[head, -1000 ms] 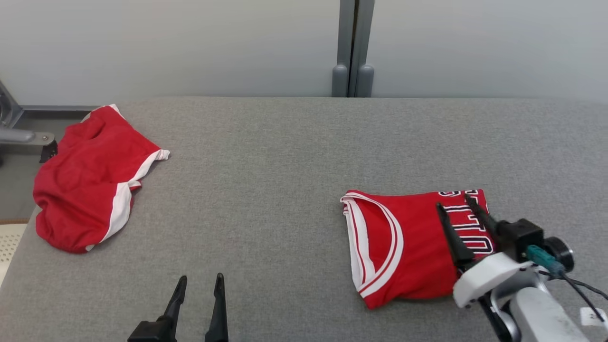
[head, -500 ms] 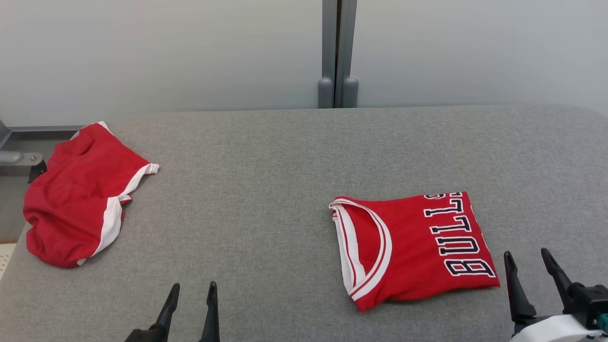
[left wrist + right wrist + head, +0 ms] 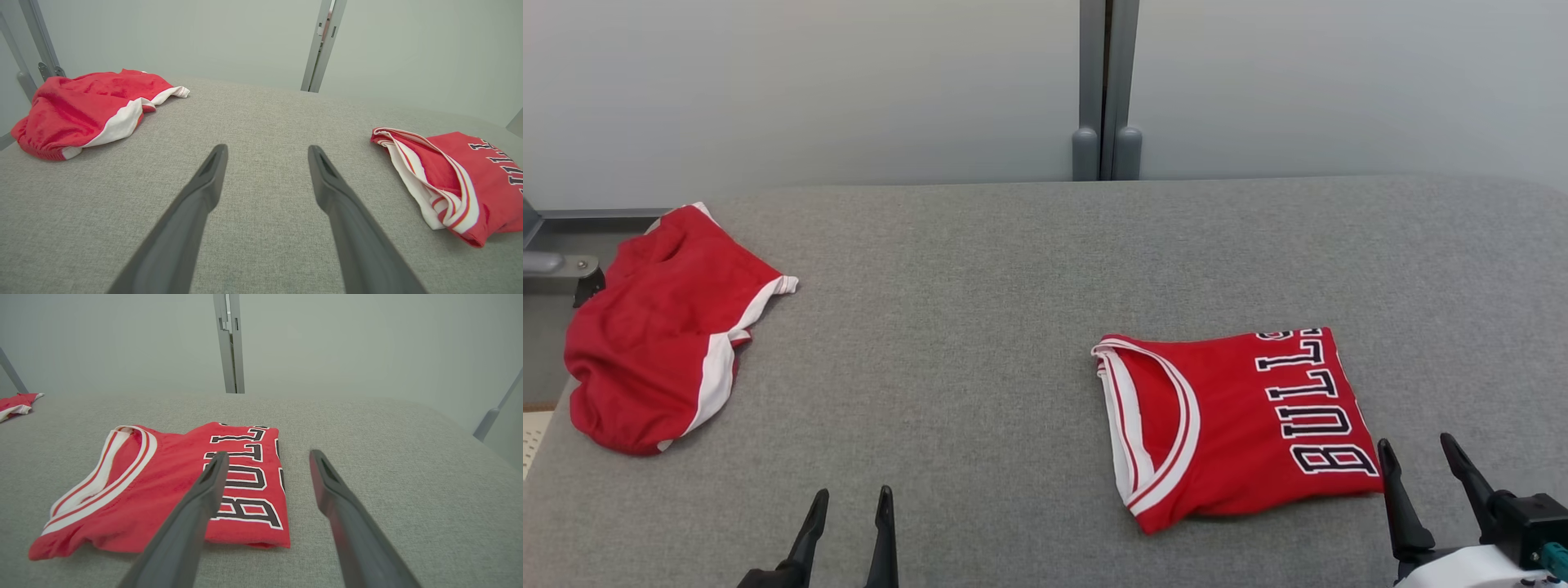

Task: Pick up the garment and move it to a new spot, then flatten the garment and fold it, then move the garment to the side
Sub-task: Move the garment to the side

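A: Head view first. Where is the garment?
B: The folded red jersey (image 3: 1233,425) lies flat on the grey table (image 3: 972,327), right of centre. The left gripper (image 3: 853,492) at the bottom edge and the right gripper (image 3: 1414,442) in the lower right corner both have their fingers spread, holding nothing. Crumpled red shorts (image 3: 662,327) sit at the far left.
A: And the left wrist view?
B: Its fingers are parted over bare table. The jersey (image 3: 461,179) is at the right edge, its striped neckline facing the camera, well apart from them.
A: Right wrist view?
B: Fingers apart, empty. The jersey (image 3: 171,486) lies just beyond and left of them, lettered end nearest.
A: How would it handle?
B: I judge it light, soft and limp, probably slick, so the layers could slide open. I would pinch every layer together at the near folded edge, ideally at two corners, and carry it low.
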Controlling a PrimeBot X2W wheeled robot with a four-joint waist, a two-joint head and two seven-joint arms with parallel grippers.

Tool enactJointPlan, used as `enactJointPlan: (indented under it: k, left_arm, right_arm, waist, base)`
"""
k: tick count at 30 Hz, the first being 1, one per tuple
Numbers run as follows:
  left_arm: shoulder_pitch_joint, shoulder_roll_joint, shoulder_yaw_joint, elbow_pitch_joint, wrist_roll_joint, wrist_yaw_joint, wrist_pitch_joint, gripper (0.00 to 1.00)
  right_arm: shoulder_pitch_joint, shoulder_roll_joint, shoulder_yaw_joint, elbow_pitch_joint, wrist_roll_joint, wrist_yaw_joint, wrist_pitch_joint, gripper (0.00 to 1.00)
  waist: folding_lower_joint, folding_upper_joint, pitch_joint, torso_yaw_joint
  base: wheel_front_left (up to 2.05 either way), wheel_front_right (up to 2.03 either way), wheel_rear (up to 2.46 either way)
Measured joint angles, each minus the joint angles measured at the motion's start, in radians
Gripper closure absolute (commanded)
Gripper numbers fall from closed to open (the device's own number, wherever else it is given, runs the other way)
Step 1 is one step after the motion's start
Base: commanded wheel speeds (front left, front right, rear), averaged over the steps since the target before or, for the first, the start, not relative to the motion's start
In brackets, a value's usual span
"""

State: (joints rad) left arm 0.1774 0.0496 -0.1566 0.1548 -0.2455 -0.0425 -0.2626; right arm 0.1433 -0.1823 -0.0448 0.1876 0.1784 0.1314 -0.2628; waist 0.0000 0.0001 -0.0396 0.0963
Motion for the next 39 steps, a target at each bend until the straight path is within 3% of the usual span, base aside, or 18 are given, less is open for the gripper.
enactJointPlan:
  k: [4,7,9,13,18,23,27,28,29,35,39]
  left_arm:
    - [0.0,0.0,0.0,-0.005,0.0,0.0,0.0,0.0]
    - [-0.001,0.0,0.001,-0.011,0.0,-0.002,0.0,0.0]
    - [-0.003,0.0,0.0,-0.011,0.0,-0.005,0.0,0.0]
    - [-0.026,0.0,-0.001,-0.014,0.002,-0.019,0.0,0.0]
    - [-0.079,0.0,-0.018,-0.004,0.006,-0.039,0.0,0.0]
    - [-0.11,0.0,-0.021,0.008,-0.004,-0.045,0.0,0.0]
    - [-0.118,0.0,-0.023,0.012,-0.004,-0.047,0.0,0.0]
    - [-0.121,0.0,-0.024,0.012,-0.004,-0.05,0.0,0.0]
    - [-0.125,0.0,-0.023,0.012,-0.004,-0.05,0.0,0.0]
    - [-0.152,0.0,-0.003,-0.01,0.002,-0.054,0.0,0.0]
    - [-0.186,0.0,0.021,-0.045,0.027,-0.065,0.0,0.0]
  right_arm:
    - [-0.014,0.008,-0.012,0.04,0.03,0.0,0.0,0.0]
    - [-0.069,-0.025,0.034,0.098,0.069,0.0,0.013,0.0]
    - [-0.151,-0.053,0.028,0.112,0.102,0.0,0.083,0.0]
    - [-0.311,-0.084,0.038,0.142,0.186,0.0,0.364,0.0]
    - [-0.434,-0.114,0.05,0.215,0.169,0.0,0.649,0.0]
    - [-0.479,-0.118,0.042,0.285,0.111,0.0,0.756,0.0]
    - [-0.497,-0.078,0.027,0.327,0.132,-0.001,0.82,0.0]
    - [-0.508,-0.077,0.026,0.327,0.144,-0.001,0.83,0.31]
    - [-0.515,-0.075,0.021,0.324,0.155,-0.001,0.826,1.0]
    - [-0.585,-0.076,0.02,0.288,0.167,0.0,0.73,1.0]
    - [-0.677,-0.083,-0.038,0.274,0.131,0.0,0.655,1.0]
  waist:
    - [0.0,0.0,0.004,0.008]
    - [0.0,0.0,0.016,0.009]
    - [0.0,0.0,0.026,0.006]
    - [0.0,0.0,0.063,0.002]
    - [0.0,0.0,0.127,0.004]
    - [0.0,0.0,0.175,0.025]
    - [0.0,0.0,0.202,0.048]
    - [0.0,0.0,0.209,0.052]
    - [0.0,0.0,0.215,0.055]
    - [0.0,0.0,0.253,0.038]
    - [0.0,0.0,0.286,-0.001]
  base:
    - [0.0,0.0,0.0]
    - [0.0,0.0,0.0]
    - [0.0,0.0,0.0]
    - [0.0,0.0,0.0]
    - [0.0,0.0,0.0]
    - [0.0,0.0,0.0]
    - [0.0,0.0,0.0]
    - [0.0,0.0,0.0]
    - [0.0,0.0,0.0]
    - [0.0,0.0,0.0]
    - [0.0,0.0,0.0]
